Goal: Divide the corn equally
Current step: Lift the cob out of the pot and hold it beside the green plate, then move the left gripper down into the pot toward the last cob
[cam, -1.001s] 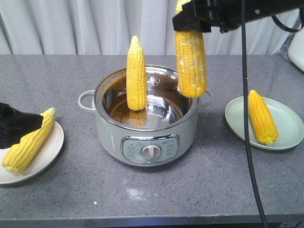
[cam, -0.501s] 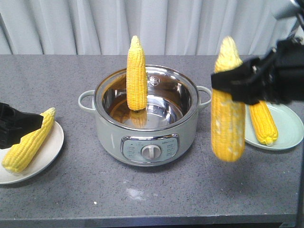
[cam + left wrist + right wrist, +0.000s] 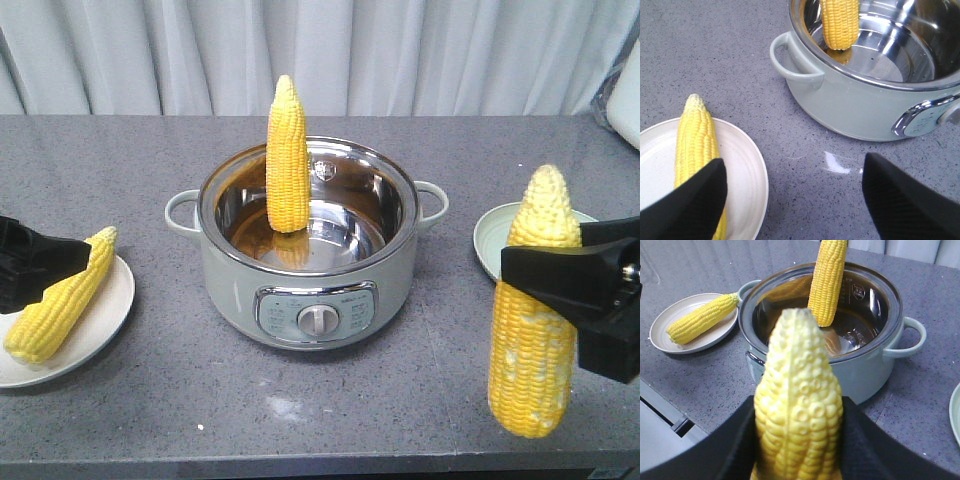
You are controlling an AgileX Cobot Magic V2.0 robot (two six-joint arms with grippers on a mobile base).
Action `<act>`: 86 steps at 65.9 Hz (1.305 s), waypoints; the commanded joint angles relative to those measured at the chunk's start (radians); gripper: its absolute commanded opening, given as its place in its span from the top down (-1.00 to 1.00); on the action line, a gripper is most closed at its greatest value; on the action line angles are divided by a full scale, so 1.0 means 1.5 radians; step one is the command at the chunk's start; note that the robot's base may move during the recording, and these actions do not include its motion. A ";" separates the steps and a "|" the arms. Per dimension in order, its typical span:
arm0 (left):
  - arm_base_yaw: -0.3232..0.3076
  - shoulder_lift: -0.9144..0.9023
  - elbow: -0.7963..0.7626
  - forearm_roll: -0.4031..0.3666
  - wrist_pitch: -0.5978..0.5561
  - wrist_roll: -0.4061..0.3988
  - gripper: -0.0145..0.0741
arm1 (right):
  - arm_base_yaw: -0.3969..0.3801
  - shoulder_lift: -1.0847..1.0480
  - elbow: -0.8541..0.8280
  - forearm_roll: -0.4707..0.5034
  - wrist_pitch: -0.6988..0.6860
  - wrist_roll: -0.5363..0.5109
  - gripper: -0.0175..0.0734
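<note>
three corn cobs show, with two plates, one pot and two grippers. take the electric pot [image 3: 310,290] as the clock's centre in the front view.

at about 8 o'clock sits the white plate [image 3: 105,320]. the first cob [image 3: 695,140] lies flat across it, pale tip pointing toward 1 o'clock. the left gripper [image 3: 795,200] hangs over that plate's far side, its fingers [image 3: 687,205] spread wide — released, nothing between them. one finger overlaps the cob's thick end; whether it touches, i cannot tell.

in the pot the second cob [image 3: 287,160] stands upright, thick end on the steel floor. it leans on the wall at 12 o'clock, tip above the rim. the pot has two loop handles, at 9 and 3 o'clock, and one knob [image 3: 319,320] at 6.

at about 4 o'clock the right gripper [image 3: 535,270] is clenched around the third cob [image 3: 530,380], held upright in the air, tip up, clear of the grey table [image 3: 130,160]. behind it, at 3 o'clock, the pale green plate [image 3: 492,245] shows only its left edge — cob and gripper hide the rest.
</note>
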State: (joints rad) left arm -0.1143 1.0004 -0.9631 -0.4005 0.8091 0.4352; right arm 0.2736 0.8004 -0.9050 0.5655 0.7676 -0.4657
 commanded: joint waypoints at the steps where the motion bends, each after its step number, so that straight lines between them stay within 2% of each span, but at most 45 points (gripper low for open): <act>1: 0.002 -0.009 -0.016 -0.023 -0.037 -0.001 -0.55 | -0.001 -0.010 -0.016 0.016 -0.040 -0.005 0.19; 30: 0.002 -0.008 -0.015 -0.025 -0.024 -0.003 -0.55 | -0.001 -0.010 -0.016 0.018 -0.038 -0.005 0.19; 40: 0.002 -0.008 -0.017 -0.061 -0.064 0.001 -0.55 | -0.001 -0.010 -0.016 0.018 -0.037 -0.005 0.19; 46: 0.002 -0.003 -0.033 -0.081 -0.079 0.039 -0.57 | -0.001 -0.010 -0.016 0.018 -0.037 -0.005 0.19; 52: 0.002 0.018 -0.083 -0.095 -0.059 0.070 -0.60 | -0.001 -0.010 -0.016 0.018 -0.037 -0.005 0.19; 63: 0.000 0.076 -0.206 -0.101 0.037 0.105 -0.67 | -0.001 -0.010 -0.016 0.018 -0.037 -0.005 0.19; 70: -0.028 0.116 -0.281 -0.099 0.093 0.127 -0.68 | -0.001 -0.010 -0.016 0.018 -0.037 -0.005 0.19; 76: -0.083 0.148 -0.327 -0.079 0.104 0.131 -0.67 | -0.001 -0.010 -0.016 0.018 -0.037 -0.005 0.19; 82: -0.153 0.179 -0.354 -0.018 0.102 0.118 -0.67 | -0.001 -0.010 -0.016 0.018 -0.037 -0.005 0.19; 86: -0.192 0.200 -0.368 0.047 0.101 0.082 -0.67 | -0.001 -0.010 -0.016 0.018 -0.037 -0.005 0.19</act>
State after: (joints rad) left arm -0.3263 1.2817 -1.4591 -0.4189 1.0033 0.6152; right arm 0.2736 0.7897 -0.9050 0.5664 0.7709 -0.4668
